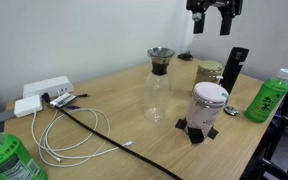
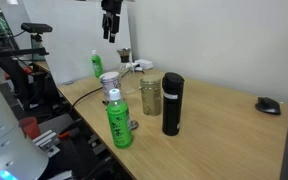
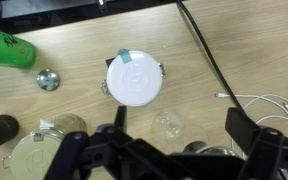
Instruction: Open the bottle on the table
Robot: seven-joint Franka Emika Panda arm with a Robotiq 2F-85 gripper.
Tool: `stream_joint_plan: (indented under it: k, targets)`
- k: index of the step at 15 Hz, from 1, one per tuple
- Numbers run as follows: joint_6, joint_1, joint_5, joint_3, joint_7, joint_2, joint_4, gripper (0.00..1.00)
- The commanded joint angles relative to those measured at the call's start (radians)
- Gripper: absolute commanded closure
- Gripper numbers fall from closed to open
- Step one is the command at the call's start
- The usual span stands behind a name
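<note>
Light-brown wood with a plain grain made up the worktop (image 1: 114, 88), set against a pale wall. At the far left lay a white power strip (image 1: 46, 88) with loose cables (image 1: 64, 135) trailing toward the near edge. A glass carafe (image 1: 158, 80) stood at the centre, and just right of it, nearer the front edge, stood the bottle (image 1: 208, 108) on a dark base. A jar (image 1: 210, 72) stood behind it, then a black flask (image 1: 234, 68), and a green bottle (image 1: 268, 97) at the far right.

The bottle looked squat and stiff-walled, likely light to moderate in weight and stable on its wide foot. Its broad white cap (image 3: 132, 78) seemed smooth and possibly slippery. The best hold was judged to be across the cap's rim from above, squeezed firmly enough to lift it. The body might lift along with the cap unless the base held it. The carafe close beside it looked fragile and wanted a careful berth.

The pincer (image 1: 212, 18) hung high over the worktop with its jaws spread wide and nothing between them. It stood well apart from the bottle, above it and a little toward the far side. In the wrist view the cap lay to the left of the pincer (image 3: 174, 140) and beyond the fingertips, not between them. A shift over the cap and a descent appeared to be needed.
</note>
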State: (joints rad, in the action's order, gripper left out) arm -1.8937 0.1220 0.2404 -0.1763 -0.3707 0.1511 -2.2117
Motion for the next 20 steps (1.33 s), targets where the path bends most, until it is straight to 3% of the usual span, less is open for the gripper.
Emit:
stream_joint_plan:
  k: [1, 7, 12, 13, 20]
  targets:
    - [0.002, 0.004, -0.001, 0.004, -0.001, 0.0, 0.001, 0.0]
    - [-0.037, -0.005, 0.003, -0.004, -0.18, 0.065, -0.09, 0.0]
    - [-0.241, -0.021, -0.002, -0.014, -0.394, 0.142, -0.254, 0.0]
    - [-0.158, -0.01, -0.001, -0.003, -0.334, 0.089, -0.184, 0.0]
    - [-0.219, -0.012, -0.001, -0.005, -0.383, 0.13, -0.236, 0.0]
